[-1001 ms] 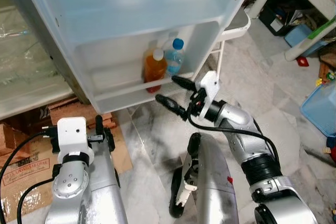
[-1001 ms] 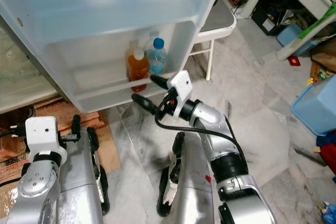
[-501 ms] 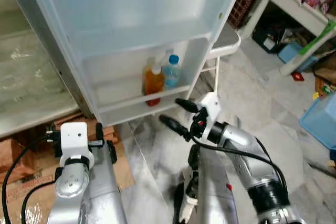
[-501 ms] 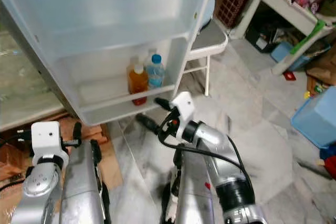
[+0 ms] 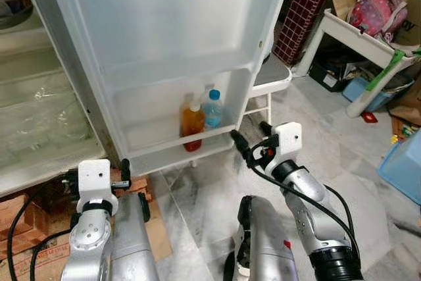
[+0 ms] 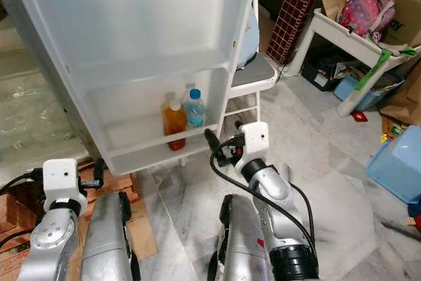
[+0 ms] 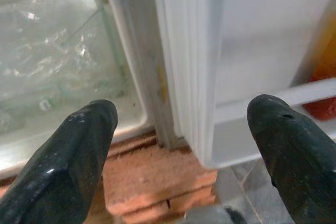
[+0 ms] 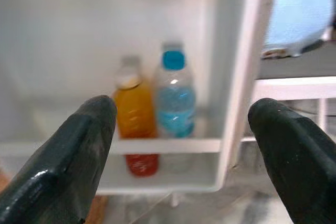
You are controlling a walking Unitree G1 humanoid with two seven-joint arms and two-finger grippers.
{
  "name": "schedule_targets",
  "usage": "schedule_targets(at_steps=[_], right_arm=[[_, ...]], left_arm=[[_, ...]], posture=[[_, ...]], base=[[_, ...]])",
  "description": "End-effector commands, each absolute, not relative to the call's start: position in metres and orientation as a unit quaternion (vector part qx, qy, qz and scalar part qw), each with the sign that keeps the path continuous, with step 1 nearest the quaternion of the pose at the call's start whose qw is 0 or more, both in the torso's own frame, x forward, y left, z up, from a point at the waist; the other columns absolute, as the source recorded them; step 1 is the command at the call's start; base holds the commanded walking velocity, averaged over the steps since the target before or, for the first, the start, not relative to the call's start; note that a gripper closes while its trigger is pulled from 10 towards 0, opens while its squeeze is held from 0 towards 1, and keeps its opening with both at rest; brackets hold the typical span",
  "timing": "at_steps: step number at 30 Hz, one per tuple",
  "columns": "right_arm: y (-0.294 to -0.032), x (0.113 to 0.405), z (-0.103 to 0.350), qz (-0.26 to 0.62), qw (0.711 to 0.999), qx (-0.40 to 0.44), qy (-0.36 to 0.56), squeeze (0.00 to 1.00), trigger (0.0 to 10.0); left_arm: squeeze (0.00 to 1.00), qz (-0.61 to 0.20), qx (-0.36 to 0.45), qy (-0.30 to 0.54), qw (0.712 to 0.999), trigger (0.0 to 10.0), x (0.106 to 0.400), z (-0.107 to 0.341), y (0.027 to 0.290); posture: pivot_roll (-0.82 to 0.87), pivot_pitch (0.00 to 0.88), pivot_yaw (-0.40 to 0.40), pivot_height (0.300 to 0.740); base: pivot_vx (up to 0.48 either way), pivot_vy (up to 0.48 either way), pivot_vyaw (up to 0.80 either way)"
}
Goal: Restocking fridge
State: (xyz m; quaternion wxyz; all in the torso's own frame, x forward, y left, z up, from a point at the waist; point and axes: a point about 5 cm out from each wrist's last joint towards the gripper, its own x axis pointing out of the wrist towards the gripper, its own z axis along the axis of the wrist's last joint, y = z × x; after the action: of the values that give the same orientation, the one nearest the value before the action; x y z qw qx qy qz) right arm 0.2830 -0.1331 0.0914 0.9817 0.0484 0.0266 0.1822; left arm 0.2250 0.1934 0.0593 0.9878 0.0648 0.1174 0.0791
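An orange juice bottle point(image 5: 193, 125) and a blue-capped water bottle point(image 5: 212, 108) stand touching in the lower shelf of the open fridge door point(image 5: 164, 44). Just before them, the right gripper point(image 5: 248, 141) hovers with fingers spread, empty. The left gripper point(image 7: 181, 145) points at the door's hinge edge and orange bricks point(image 7: 152, 182), fingers spread too.

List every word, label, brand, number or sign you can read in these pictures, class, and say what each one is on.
None can be read.
Orange drink bottle: no readable label; its red lower band is blurred.
Blue-capped water bottle: blue label too blurred to read.
Cardboard box on the white table: dark print too small to read.
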Motion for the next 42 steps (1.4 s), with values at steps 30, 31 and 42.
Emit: schedule_targets(at_steps=[30,31,42], right_arm=[[-0.159,0.299,0.099,0.123,0.991,0.04,0.016,0.0,10.0],[-0.159,0.299,0.099,0.123,0.991,0.04,0.015,0.0,10.0],[-0.152,0.297,0.098,0.16,0.986,0.039,0.019,0.0,10.0]], left_arm=[[0.0,0.073,0.062,0.131,0.987,10.0,0.232,0.046,0.19],[0.0,0.074,0.063,0.132,0.986,10.0,0.231,0.046,0.19],[0.0,0.088,0.067,0.15,0.982,10.0,0.217,0.04,0.193]], posture=[[0.06,0.0,-0.047,0.515],[0.06,0.0,-0.047,0.515],[0.07,0.0,-0.059,0.53]], base=[[0.0,0.0,-0.33],[0.0,0.0,-0.52],[0.0,0.0,-0.37]])
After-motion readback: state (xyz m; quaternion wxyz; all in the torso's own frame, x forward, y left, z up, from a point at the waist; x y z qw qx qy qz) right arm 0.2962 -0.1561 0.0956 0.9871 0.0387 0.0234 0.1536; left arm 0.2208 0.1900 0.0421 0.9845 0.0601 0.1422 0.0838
